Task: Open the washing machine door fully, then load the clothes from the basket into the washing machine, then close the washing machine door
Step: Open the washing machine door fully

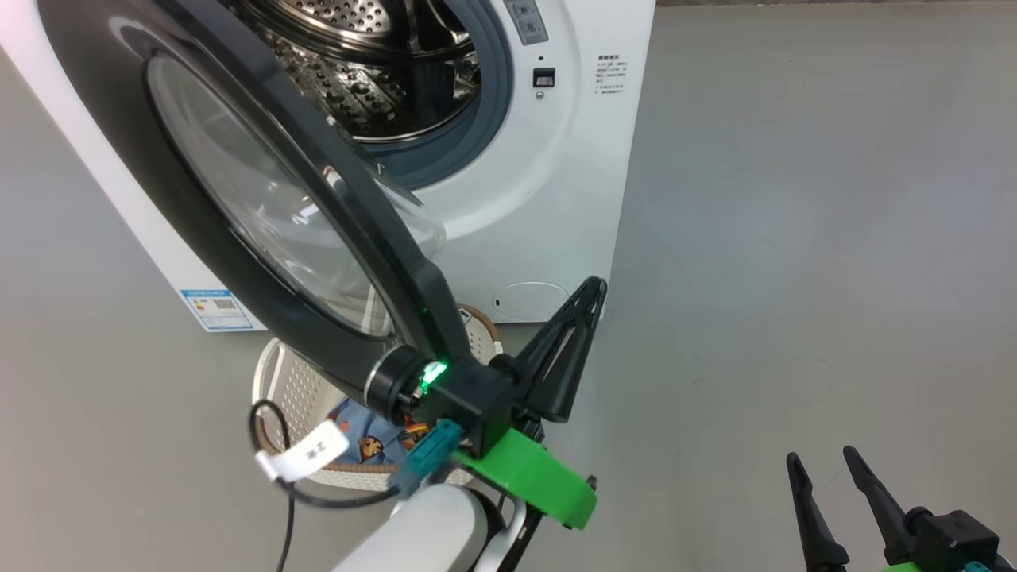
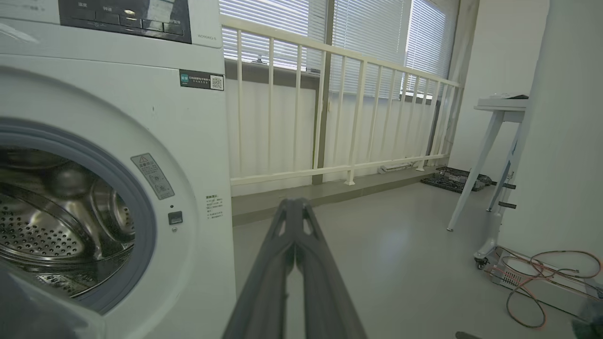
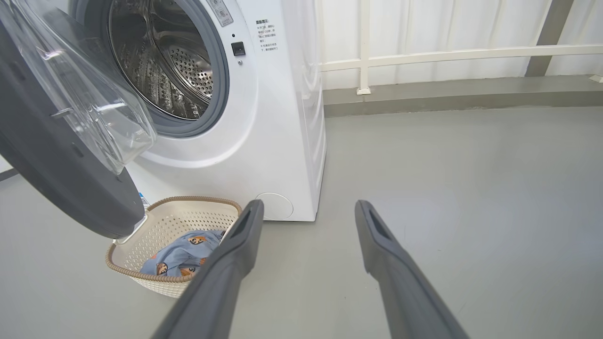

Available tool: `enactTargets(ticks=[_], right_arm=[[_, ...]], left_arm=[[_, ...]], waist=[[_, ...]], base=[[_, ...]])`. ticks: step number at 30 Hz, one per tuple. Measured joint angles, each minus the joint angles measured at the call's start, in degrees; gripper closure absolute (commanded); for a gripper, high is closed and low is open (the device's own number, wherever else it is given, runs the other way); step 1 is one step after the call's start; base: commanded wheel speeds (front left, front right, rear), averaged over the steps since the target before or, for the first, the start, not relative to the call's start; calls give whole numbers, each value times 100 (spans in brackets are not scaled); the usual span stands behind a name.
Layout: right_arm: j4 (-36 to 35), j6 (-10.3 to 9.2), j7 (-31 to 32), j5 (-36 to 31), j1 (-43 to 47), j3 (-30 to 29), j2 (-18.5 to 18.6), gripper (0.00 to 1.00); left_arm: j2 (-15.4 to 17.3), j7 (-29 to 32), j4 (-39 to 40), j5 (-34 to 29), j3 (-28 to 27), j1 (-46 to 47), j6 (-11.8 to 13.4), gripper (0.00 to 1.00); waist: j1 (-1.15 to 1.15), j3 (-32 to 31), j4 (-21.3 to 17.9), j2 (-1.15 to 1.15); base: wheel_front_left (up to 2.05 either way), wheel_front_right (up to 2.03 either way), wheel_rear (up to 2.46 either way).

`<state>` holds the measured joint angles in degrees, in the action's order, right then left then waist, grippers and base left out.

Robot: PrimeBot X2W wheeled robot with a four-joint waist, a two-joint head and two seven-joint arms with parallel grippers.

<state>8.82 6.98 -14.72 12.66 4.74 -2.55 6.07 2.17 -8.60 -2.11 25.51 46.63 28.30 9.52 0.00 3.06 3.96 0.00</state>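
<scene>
The washing machine (image 1: 556, 199) stands on the grey floor (image 1: 794, 238) with its door (image 1: 254, 206) swung out from the left side of its front, leaving the steel drum (image 1: 373, 79) uncovered. Straight in front of the machine, under the door's lower edge, sits the basket (image 1: 290, 389), and the clothes (image 1: 365, 441) lie bunched inside it. The left arm comes up from below as a pale forearm (image 1: 429, 524), bends at a wrist with a green collar (image 1: 540, 481), and crosses in front of the door's bottom rim; whether the wrist touches the rim cannot be told. The left gripper (image 1: 594, 290) slants up and to the right, its tip near the round flap (image 1: 528, 302) low on the machine's front. Its jaws are clenched flat against each other with nothing between them. In the left wrist view this gripper (image 2: 294, 207) points past the machine's right front corner toward the white railing (image 2: 348, 117) behind it. The right gripper (image 1: 821, 459) hangs low, well apart to the right of the machine, fingers pointing forward. Its jaws are released, spread wide and empty. In the right wrist view the right gripper (image 3: 309, 209) faces the floor just right of the machine, with the basket (image 3: 188, 219) and clothes (image 3: 181, 252) beside its left finger.
</scene>
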Motion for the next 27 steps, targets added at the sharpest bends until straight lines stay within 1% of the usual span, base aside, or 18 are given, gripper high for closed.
enactTargets(ticks=[3,6,10,16,27], right_arm=[[2,0,0,0,0,4,4,0],[-7,0,0,0,0,9,5,0],[-29,0,0,-1,0,-18,20,0],[-74,0,0,-14,1,-78,62,0],[-110,0,0,-14,0,-174,69,0]], left_arm=[[2,44,-383,236,163,121,132,100],[3,51,-715,345,189,261,296,100],[2,31,-1060,508,186,402,428,100],[1,-109,-1438,636,166,470,545,100],[-1,-270,-2072,748,69,522,644,100]], waist=[[0,-7,-23,0],[0,-28,-38,0],[0,-51,-51,0],[0,-61,-52,0],[0,2,-14,0]], base=[[0,0,0],[0,0,0],[0,0,0],[0,0,0],[0,0,0]])
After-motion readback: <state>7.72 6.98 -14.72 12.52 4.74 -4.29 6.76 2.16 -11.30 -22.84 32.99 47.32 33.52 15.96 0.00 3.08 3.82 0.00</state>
